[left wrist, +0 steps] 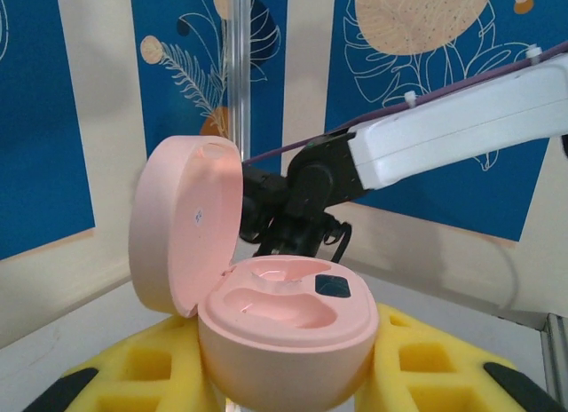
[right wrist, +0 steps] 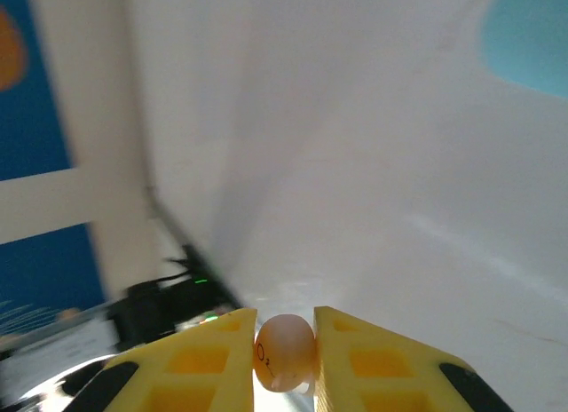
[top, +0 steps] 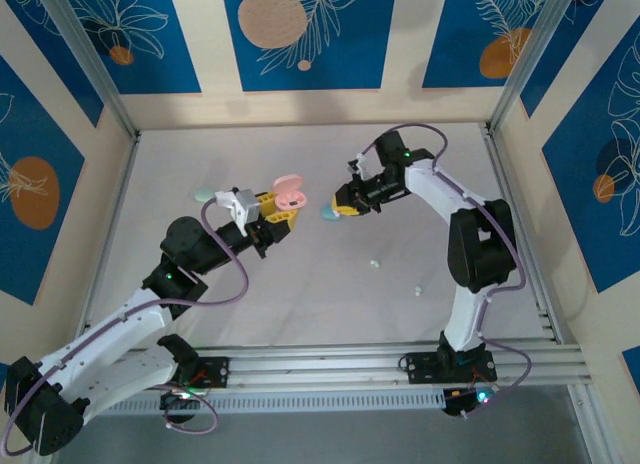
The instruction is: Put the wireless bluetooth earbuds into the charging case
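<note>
My left gripper [top: 283, 212] is shut on the open pink charging case [top: 288, 192], held above the table's middle. In the left wrist view the case body [left wrist: 284, 328] sits between the yellow fingers [left wrist: 426, 359], its lid [left wrist: 182, 225] standing up at the left and both wells bare. My right gripper [top: 347, 206] hangs just right of the case. In the right wrist view it [right wrist: 284, 345] is shut on a pinkish-white earbud [right wrist: 285, 352]. Two more tiny earbuds [top: 373, 264] [top: 417, 288] lie on the table in front of the right arm.
A pale blue case [top: 328, 213] [right wrist: 528, 39] lies on the table below the right gripper. A mint case [top: 203, 195] lies at the left, behind the left arm. Cage posts and patterned walls ring the white table [top: 300, 294].
</note>
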